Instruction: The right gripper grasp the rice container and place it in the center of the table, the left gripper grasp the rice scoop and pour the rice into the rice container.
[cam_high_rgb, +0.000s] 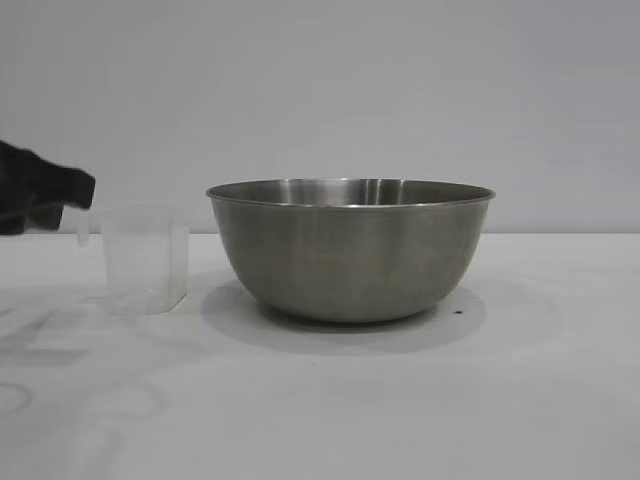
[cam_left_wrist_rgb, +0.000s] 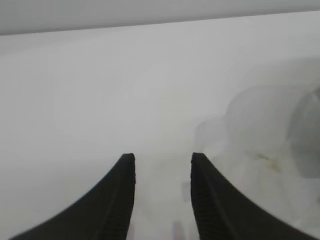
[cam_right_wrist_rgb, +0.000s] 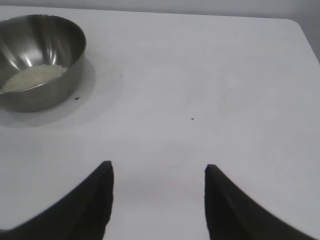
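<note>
Table: white and plain — your rice container stands at its middle.
Rice: lies inside it.
Rice scoop: upright, left of it.
Left gripper: you see fingers parted, nothing between them.
Right gripper: spread wide — well apart from the container.

Plain pale grey wall behind, bare and evenly lit; soft diffuse light, faint shadows.
</note>
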